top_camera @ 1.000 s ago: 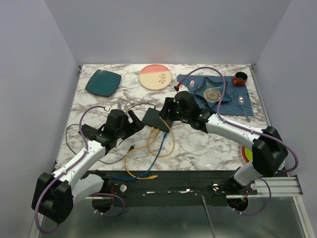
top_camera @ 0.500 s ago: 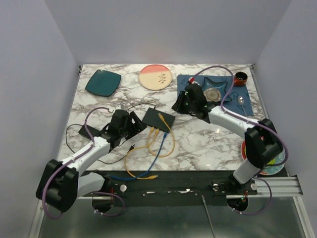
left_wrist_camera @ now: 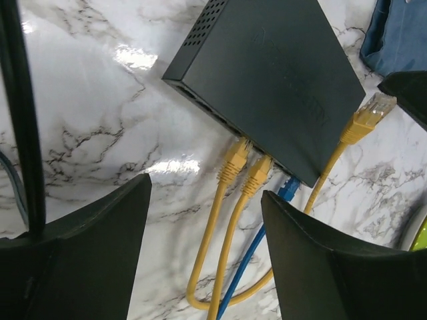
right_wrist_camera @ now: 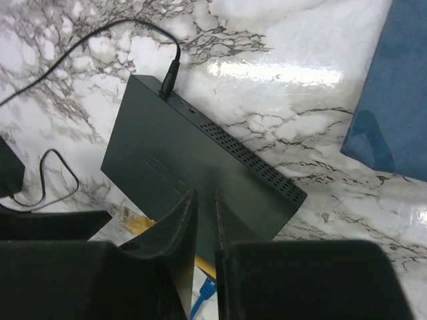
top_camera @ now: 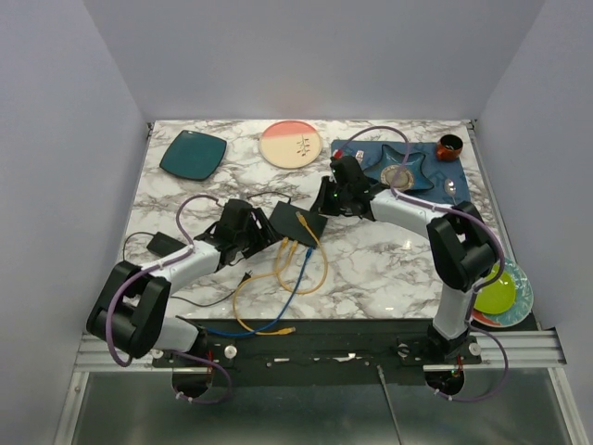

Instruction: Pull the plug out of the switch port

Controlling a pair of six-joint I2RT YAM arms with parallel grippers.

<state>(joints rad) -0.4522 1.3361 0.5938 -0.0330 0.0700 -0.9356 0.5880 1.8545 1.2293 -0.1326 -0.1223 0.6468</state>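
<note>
The switch (top_camera: 298, 221), a flat matte-black box with a perforated side, lies mid-table on the glossy marble top (top_camera: 389, 269). Two yellow plugs (left_wrist_camera: 235, 160) and a blue plug (left_wrist_camera: 288, 189) sit in its front sockets, and a loose yellow plug (left_wrist_camera: 369, 119) rests on its lid. My left pincer (left_wrist_camera: 203, 253) hangs before those cables, fingers wide apart and empty. My right pincer (right_wrist_camera: 205, 227) hovers over the switch, fingers almost together with nothing between them. A thin black cord (right_wrist_camera: 170, 70) enters the switch's back

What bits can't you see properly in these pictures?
- Left wrist view: switch sockets lost in shadow; blue plug only partly visible.
- Right wrist view: right tool covers the switch's near corner and most of a yellow plug.
- Top view: plugs too small.
</note>
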